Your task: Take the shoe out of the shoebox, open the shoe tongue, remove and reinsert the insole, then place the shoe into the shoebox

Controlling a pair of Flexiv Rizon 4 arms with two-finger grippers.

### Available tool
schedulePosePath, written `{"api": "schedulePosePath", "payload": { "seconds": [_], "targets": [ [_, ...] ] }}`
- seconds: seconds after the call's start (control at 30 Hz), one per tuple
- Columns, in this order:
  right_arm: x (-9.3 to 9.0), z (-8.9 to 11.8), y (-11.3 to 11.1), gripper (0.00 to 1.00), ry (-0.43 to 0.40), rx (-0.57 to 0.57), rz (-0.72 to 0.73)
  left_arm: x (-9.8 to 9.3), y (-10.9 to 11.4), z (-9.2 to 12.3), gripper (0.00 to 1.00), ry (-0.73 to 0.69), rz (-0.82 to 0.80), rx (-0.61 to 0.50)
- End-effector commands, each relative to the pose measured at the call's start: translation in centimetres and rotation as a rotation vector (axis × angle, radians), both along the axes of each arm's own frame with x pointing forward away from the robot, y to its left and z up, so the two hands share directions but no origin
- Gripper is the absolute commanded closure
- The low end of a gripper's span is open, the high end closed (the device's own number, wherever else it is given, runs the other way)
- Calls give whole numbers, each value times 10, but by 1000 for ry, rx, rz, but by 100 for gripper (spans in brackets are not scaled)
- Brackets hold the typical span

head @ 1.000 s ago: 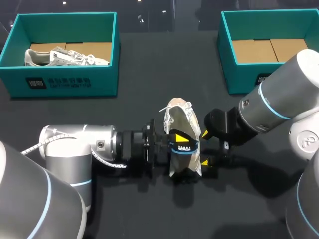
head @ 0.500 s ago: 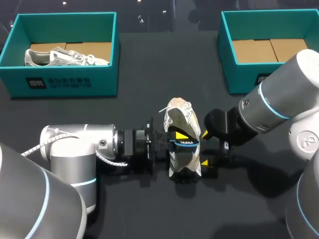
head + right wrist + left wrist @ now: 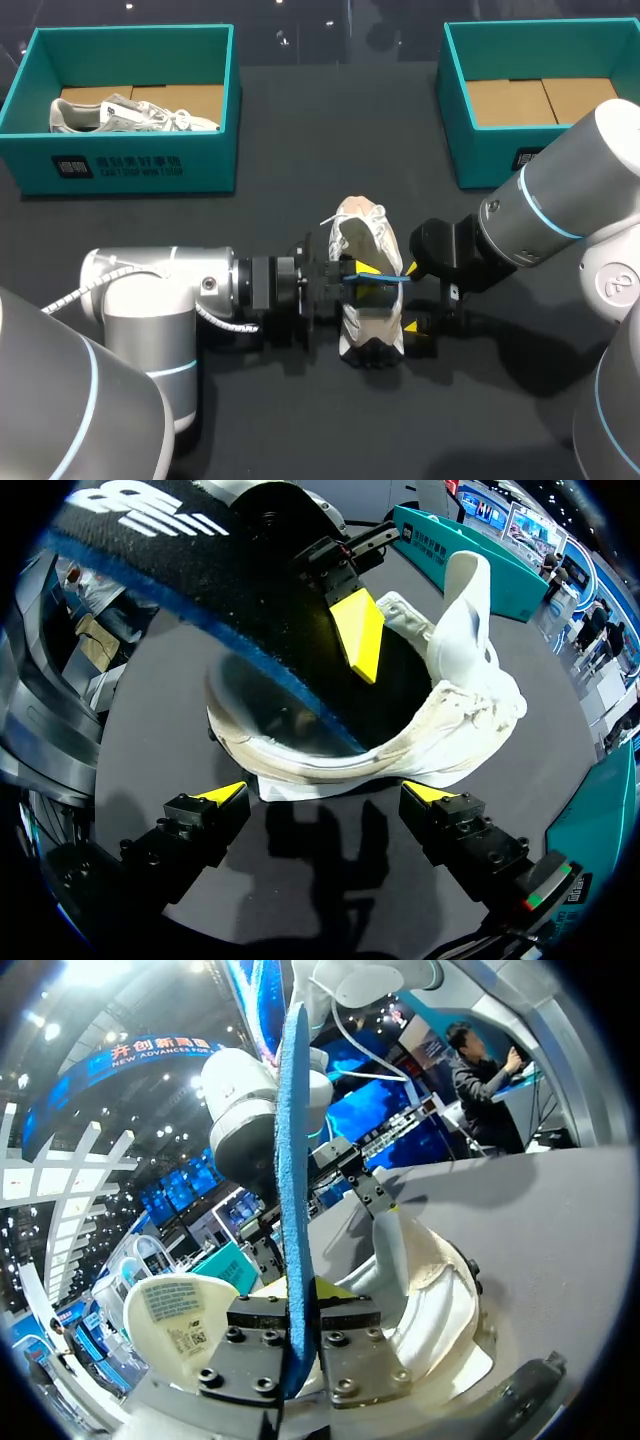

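Shoe [image 3: 368, 300] rests on the dark table [image 3: 300, 420] midway between the two arms, well apart from the left shoebox [image 3: 130, 165], which holds a second shoe [image 3: 130, 115], and from the right shoebox [image 3: 480, 150]. Its pale tongue [image 3: 468, 590] is pulled up and its mouth gapes. The left gripper [image 3: 362, 281] is clamped on one end of the insole [image 3: 390, 280], which the left wrist view shows edge-on as a thin, blue-edged strip [image 3: 295, 1160] running out from between the fingers and across the shoe's mouth. Whether its far end touches the lining cannot be told. The right gripper [image 3: 411, 298] sits just beside the shoe with its fingers spread and nothing held; its yellow tips flank the lower edge of the upper. The insole looks light, thin and bendy, so a pinch at one end will probably let the free end sag or twist. A hold nearer the heel end, with the toe end led in first, should steer it better. The shoe looks light too, with a soft fabric upper likely to cave under a squeeze. The sole edge or the heel seem the firmer places to grip, and bracing there should stop it sliding on the table.
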State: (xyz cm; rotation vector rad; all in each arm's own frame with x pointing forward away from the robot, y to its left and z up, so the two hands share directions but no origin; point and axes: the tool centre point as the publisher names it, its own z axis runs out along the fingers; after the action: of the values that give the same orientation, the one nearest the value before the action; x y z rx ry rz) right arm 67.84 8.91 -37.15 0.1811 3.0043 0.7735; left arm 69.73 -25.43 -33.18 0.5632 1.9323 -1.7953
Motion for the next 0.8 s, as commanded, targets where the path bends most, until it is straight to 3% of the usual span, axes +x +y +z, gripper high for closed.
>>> {"api": "schedulePosePath", "payload": {
  "seconds": [0.03,0.1,0.67,0.73,0.8],
  "targets": [
    [-1,0,-1,0,-2,1,0,-7,1,8,75,4,8,14],
    [-1,0,-1,0,-2,1,0,-9,1,10,69,5,7,16],
    [-1,0,-1,0,-2,1,0,-28,-7,31,65,3,-7,53],
    [-1,0,-1,0,-2,1,0,-30,-8,31,71,-1,-21,63],
    [-1,0,-1,0,-2,1,0,-31,-9,30,100,-7,-29,75]
  ]
}}
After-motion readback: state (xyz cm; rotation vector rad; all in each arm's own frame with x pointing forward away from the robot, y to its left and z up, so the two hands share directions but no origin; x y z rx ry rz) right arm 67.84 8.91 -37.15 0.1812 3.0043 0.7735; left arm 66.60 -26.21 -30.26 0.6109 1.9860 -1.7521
